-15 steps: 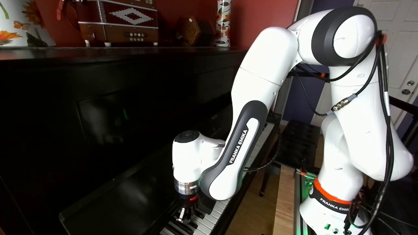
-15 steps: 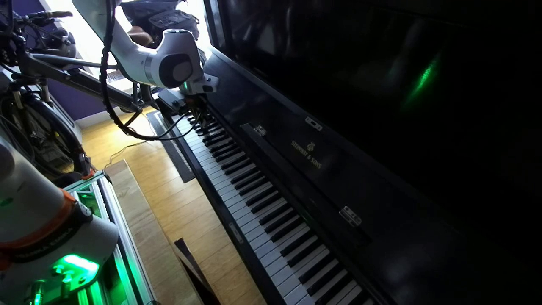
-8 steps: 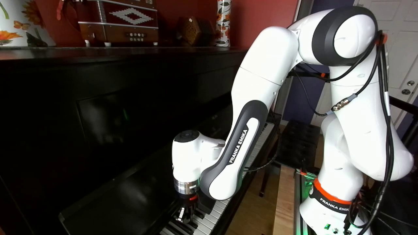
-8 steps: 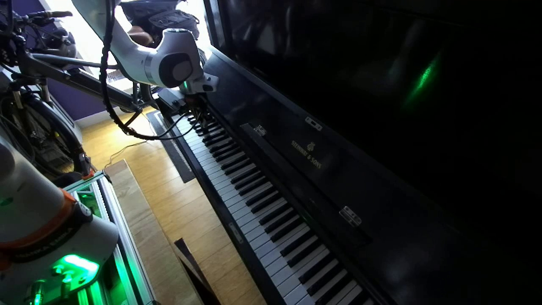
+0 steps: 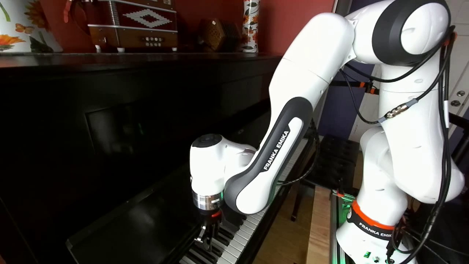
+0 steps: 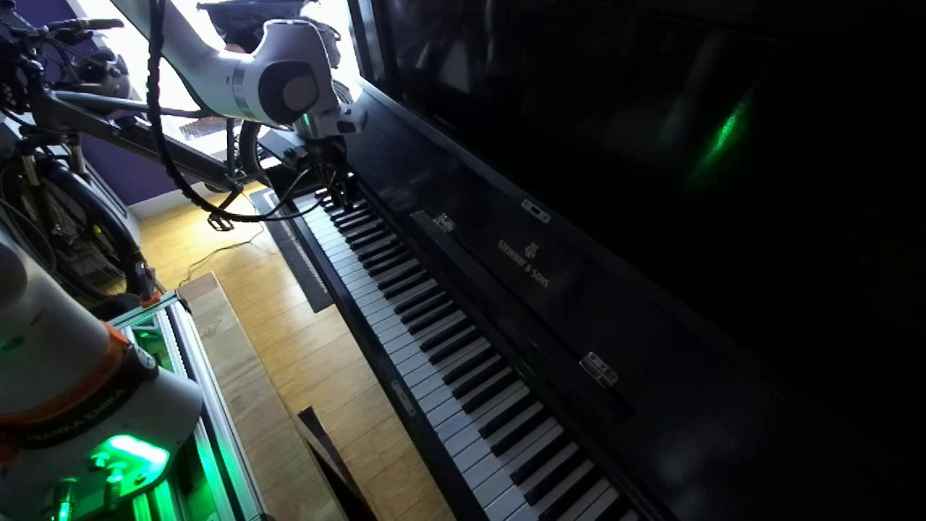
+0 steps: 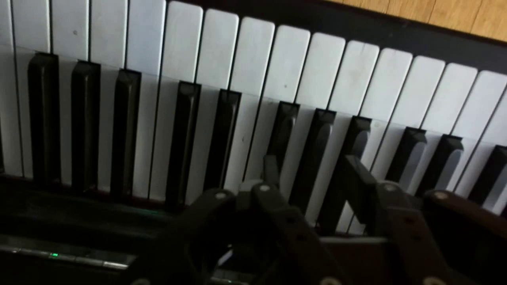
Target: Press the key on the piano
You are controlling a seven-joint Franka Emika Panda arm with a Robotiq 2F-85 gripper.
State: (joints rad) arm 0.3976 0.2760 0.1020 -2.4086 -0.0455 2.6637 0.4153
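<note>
Have gripper [image 7: 315, 170] over black keys [image 7: 317, 138] of piano [image 6: 499, 210] at 4 o'clock in wrist view, with fingers [image 7: 363, 186] apart; can't judge contact.

The black two-fingered gripper [image 7: 316, 173] points downward in both exterior views. In the wrist view its dark, blocky fingertips [image 7: 363, 185] stand apart, a clear gap between them. Stacked above the gripper, in an exterior view, come a thin red strip [image 5: 216, 213], a silver metal collar [image 5: 206, 201] and a rounded white wrist housing [image 5: 207, 167], held upright. Beside and above the gripper, the long white forearm with dark grey trim [image 5: 290, 116] slants up to a bulky white elbow with a black ring [image 5: 389, 33], well above it. The white base with an orange ring [image 5: 368, 240] stands well apart from the gripper.
</note>
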